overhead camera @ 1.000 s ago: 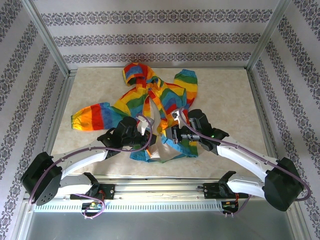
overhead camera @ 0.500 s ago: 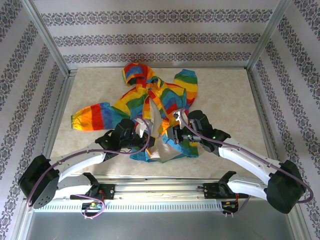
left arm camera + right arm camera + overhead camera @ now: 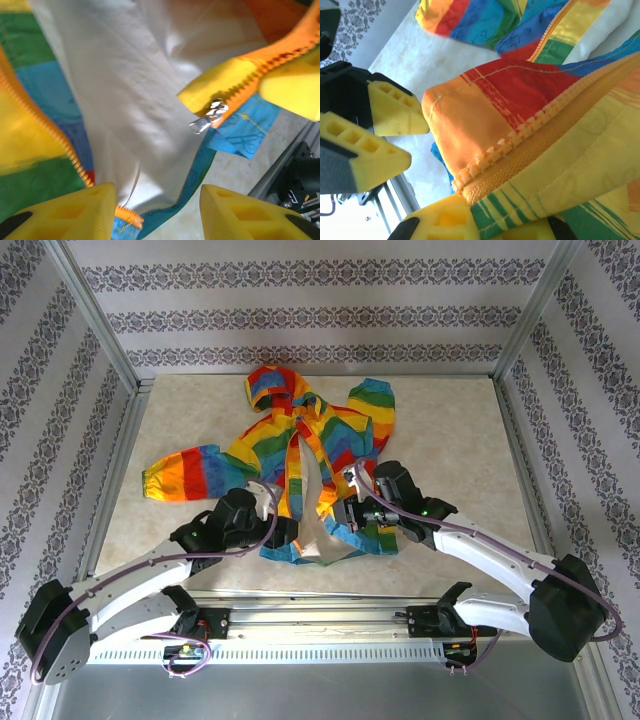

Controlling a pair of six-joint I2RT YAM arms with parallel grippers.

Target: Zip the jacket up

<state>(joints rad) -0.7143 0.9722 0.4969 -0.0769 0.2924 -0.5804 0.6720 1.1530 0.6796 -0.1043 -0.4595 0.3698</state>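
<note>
While the jacket (image 3: 330,435) lay open on the table (image 3: 460,440), with its hood toward the far side and one sleeve stretched out to the left, both arms reached to its near hem. The left gripper (image 3: 157,200) had its fingers partly open and held nothing. The pale lining (image 3: 130,100) lay beyond them, and the silver zipper pull (image 3: 209,116) hung at the end of one orange row. The right gripper (image 3: 480,222) was closed on that same front edge, where the zipper teeth (image 3: 510,140) ran out from it. The left fingers (image 3: 390,112) stood close beside the other front edge; whether they touched it could not be told.
</note>
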